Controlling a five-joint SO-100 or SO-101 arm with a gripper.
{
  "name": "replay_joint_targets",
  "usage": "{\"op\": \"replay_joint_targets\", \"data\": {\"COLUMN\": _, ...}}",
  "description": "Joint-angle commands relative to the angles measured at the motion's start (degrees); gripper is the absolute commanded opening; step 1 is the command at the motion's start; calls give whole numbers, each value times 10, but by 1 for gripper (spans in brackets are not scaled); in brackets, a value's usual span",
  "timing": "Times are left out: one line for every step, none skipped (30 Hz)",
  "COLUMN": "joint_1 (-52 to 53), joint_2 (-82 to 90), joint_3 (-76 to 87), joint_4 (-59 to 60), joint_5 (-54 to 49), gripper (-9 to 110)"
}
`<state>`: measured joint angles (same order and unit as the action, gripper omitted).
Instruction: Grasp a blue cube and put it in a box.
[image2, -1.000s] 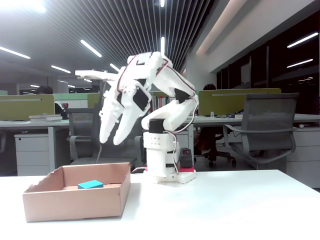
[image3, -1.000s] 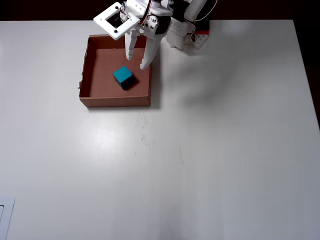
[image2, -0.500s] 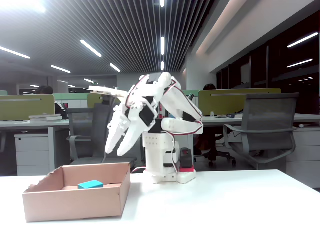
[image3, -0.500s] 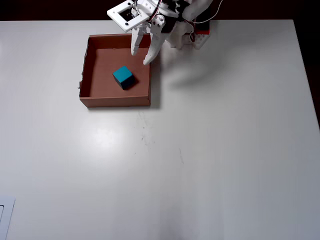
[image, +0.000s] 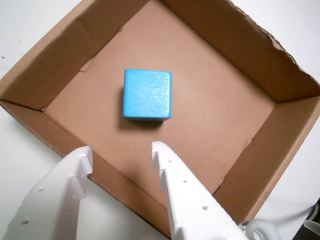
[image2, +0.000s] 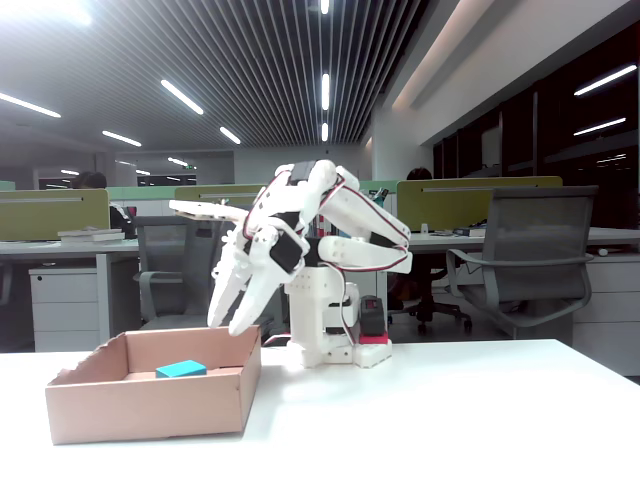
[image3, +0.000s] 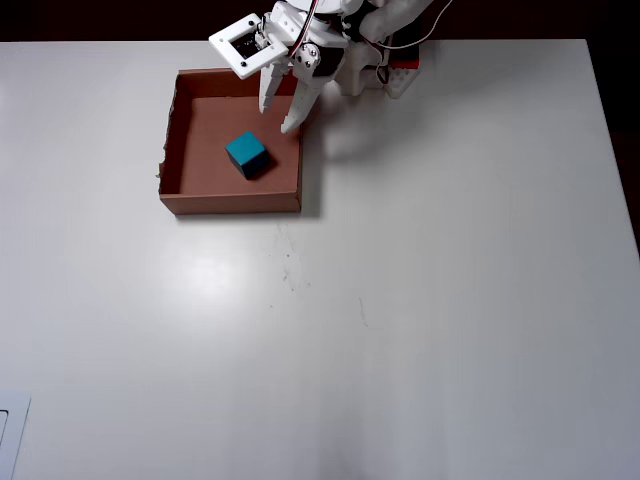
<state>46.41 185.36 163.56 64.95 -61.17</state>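
The blue cube (image: 147, 94) lies flat on the floor of the brown cardboard box (image: 60, 55), near its middle. The overhead view shows the same cube (image3: 247, 154) inside the box (image3: 170, 150) at the table's far left. In the fixed view only the cube's top (image2: 181, 369) shows over the box wall (image2: 150, 405). My white gripper (image: 120, 152) hangs open and empty above the box's near wall, well clear of the cube. Seen from overhead, the gripper (image3: 277, 118) is over the box's far right corner; in the fixed view the gripper (image2: 226, 324) is above the box.
The white table (image3: 400, 300) stretches wide to the right and front of the box. The arm's base (image3: 385, 65) stands at the far edge, right of the box. Office desks and chairs (image2: 520, 270) stand behind the table.
The arm has folded back toward its base and the open gripper has dropped lower over the box's far right corner. The cube has stayed put in the box.
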Motion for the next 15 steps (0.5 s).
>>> {"op": "replay_joint_targets", "data": {"joint_1": 8, "joint_2": 3, "joint_3": -12, "joint_4": -4, "joint_5": -8, "gripper": 14}}
{"op": "replay_joint_targets", "data": {"joint_1": 10, "joint_2": 3, "joint_3": -12, "joint_4": -4, "joint_5": -8, "gripper": 14}}
{"op": "replay_joint_targets", "data": {"joint_1": 15, "joint_2": 3, "joint_3": -12, "joint_4": -1, "joint_5": -8, "gripper": 14}}
{"op": "replay_joint_targets", "data": {"joint_1": 18, "joint_2": 3, "joint_3": -12, "joint_4": 0, "joint_5": -8, "gripper": 14}}
{"op": "replay_joint_targets", "data": {"joint_1": 18, "joint_2": 3, "joint_3": -12, "joint_4": 1, "joint_5": -8, "gripper": 14}}
{"op": "replay_joint_targets", "data": {"joint_1": 19, "joint_2": 3, "joint_3": -12, "joint_4": 1, "joint_5": -8, "gripper": 14}}
{"op": "replay_joint_targets", "data": {"joint_1": 20, "joint_2": 3, "joint_3": -14, "joint_4": 3, "joint_5": -7, "gripper": 14}}
{"op": "replay_joint_targets", "data": {"joint_1": 20, "joint_2": 3, "joint_3": -16, "joint_4": 4, "joint_5": -7, "gripper": 14}}
{"op": "replay_joint_targets", "data": {"joint_1": 20, "joint_2": 3, "joint_3": -18, "joint_4": 5, "joint_5": -7, "gripper": 14}}
{"op": "replay_joint_targets", "data": {"joint_1": 21, "joint_2": 3, "joint_3": -22, "joint_4": 6, "joint_5": -5, "gripper": 14}}
{"op": "replay_joint_targets", "data": {"joint_1": 21, "joint_2": 3, "joint_3": -26, "joint_4": 7, "joint_5": -3, "gripper": 14}}
{"op": "replay_joint_targets", "data": {"joint_1": 21, "joint_2": 3, "joint_3": -30, "joint_4": 9, "joint_5": -3, "gripper": 14}}
{"op": "replay_joint_targets", "data": {"joint_1": 21, "joint_2": 3, "joint_3": -31, "joint_4": 8, "joint_5": -2, "gripper": 14}}
{"op": "replay_joint_targets", "data": {"joint_1": 23, "joint_2": 3, "joint_3": -31, "joint_4": 6, "joint_5": -2, "gripper": 13}}
{"op": "replay_joint_targets", "data": {"joint_1": 25, "joint_2": 3, "joint_3": -32, "joint_4": 5, "joint_5": -3, "gripper": 13}}
